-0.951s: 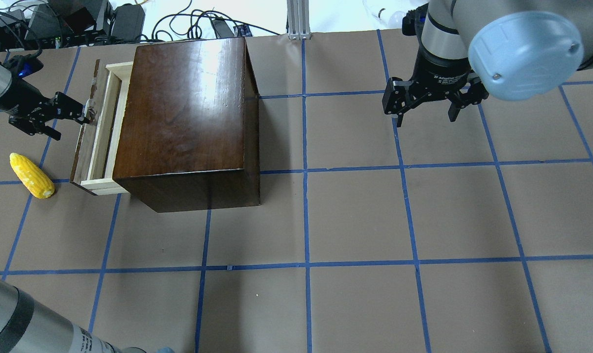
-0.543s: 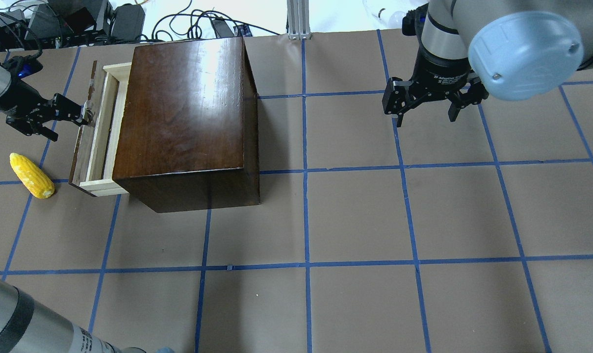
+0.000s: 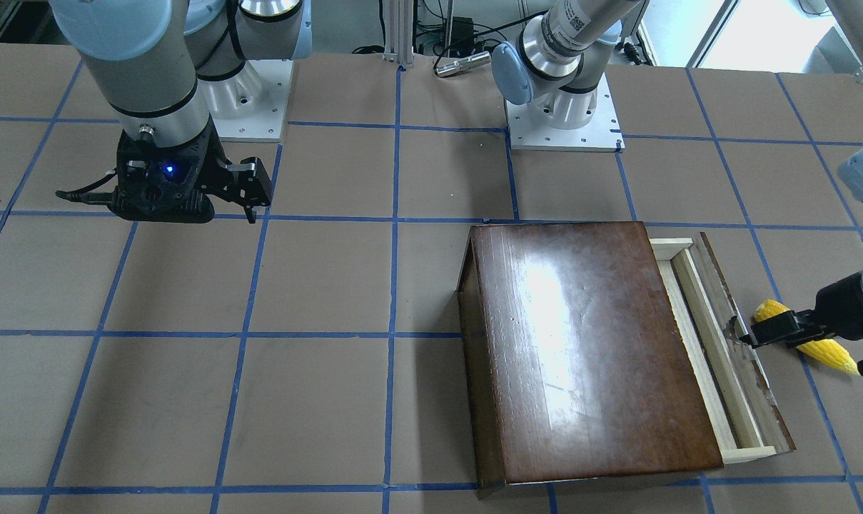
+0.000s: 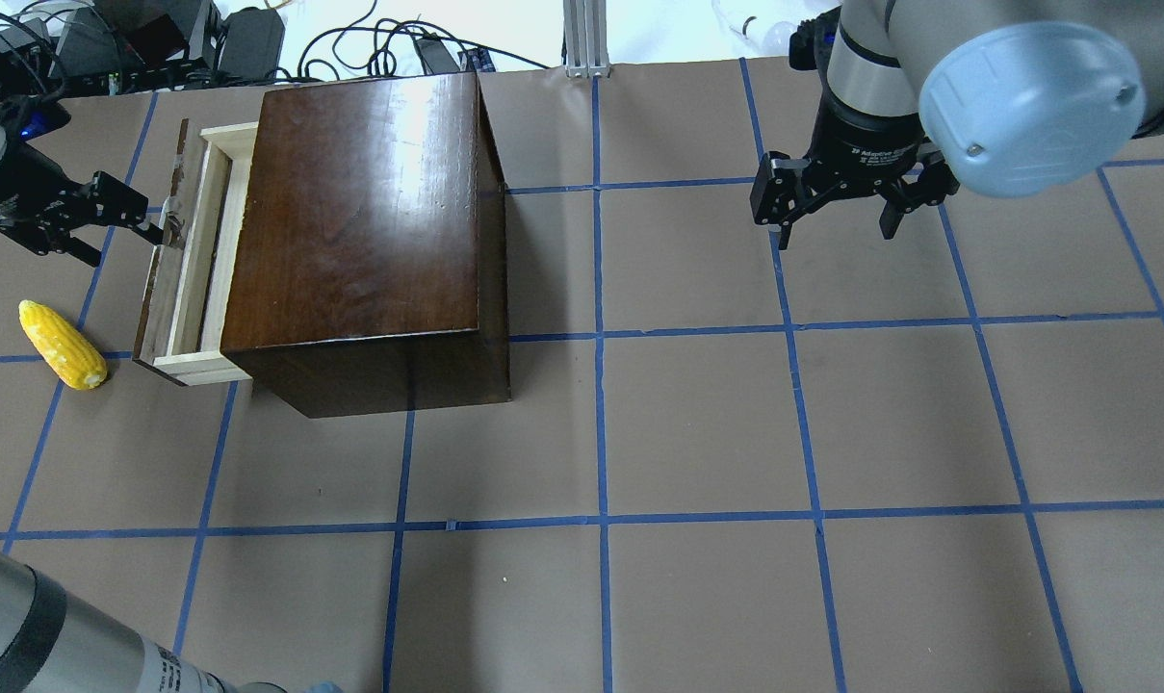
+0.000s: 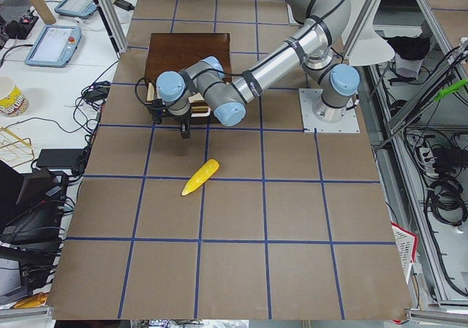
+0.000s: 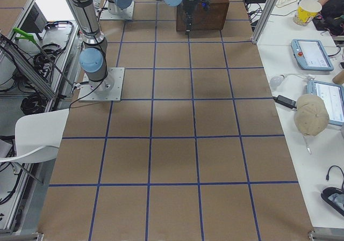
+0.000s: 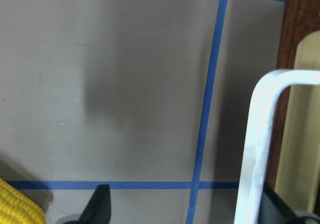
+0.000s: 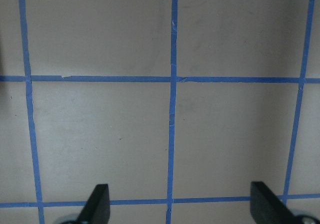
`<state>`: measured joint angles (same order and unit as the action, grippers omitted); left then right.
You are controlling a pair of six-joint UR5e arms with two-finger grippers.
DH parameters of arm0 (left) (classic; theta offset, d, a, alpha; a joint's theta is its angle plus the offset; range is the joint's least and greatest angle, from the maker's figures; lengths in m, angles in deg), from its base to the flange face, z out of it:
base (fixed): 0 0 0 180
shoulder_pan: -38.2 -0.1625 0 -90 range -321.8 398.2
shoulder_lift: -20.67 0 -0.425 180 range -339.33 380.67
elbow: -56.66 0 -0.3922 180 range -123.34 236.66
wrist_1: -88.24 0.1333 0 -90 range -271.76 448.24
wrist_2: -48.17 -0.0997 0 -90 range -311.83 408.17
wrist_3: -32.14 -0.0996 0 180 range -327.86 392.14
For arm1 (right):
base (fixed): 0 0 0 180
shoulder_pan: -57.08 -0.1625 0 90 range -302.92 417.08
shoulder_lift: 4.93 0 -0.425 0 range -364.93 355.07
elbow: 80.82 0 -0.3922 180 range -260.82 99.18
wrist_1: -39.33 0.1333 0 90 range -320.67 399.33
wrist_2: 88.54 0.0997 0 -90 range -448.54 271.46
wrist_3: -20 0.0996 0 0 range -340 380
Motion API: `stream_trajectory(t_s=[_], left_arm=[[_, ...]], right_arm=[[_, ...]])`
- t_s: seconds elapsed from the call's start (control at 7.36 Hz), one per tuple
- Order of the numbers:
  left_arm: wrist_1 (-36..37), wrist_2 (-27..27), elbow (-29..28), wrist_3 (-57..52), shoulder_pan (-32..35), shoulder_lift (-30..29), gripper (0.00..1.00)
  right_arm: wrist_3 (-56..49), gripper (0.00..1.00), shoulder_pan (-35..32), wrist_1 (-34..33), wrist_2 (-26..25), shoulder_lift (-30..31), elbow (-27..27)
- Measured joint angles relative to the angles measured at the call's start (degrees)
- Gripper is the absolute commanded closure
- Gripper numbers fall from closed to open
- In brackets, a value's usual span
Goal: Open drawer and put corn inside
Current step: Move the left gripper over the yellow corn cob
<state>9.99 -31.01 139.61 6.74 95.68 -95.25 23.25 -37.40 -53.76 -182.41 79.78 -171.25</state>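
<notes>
Nearest, on the desk (image 4: 697,423) beside the box (image 4: 360,212), off its open side: corn (image 4: 62,344), lying free. Farther along that same side: left tool (image 7: 187,204), fingers spread, one seemingly hooked behind the handle (image 7: 255,134), clamping nothing. Looks at the end of step one, the drawer (image 4: 189,279) pulled out; shows only a narrow strip of tray past the box. Calls for unhooking, dropping back to the corn, pinching across its middle. Well off the opposite side of the box: right tool (image 4: 837,231), spread wide, idle over the desk.
</notes>
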Motion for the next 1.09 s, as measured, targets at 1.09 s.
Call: stream_trajectory(t_s=[1.09], left_arm=[[5.3, -9.7, 0.5, -9.7, -6.1, -1.9, 0.00]], right_arm=[[0.0, 0.00, 0.0, 0.0, 0.0, 0.0, 0.0]])
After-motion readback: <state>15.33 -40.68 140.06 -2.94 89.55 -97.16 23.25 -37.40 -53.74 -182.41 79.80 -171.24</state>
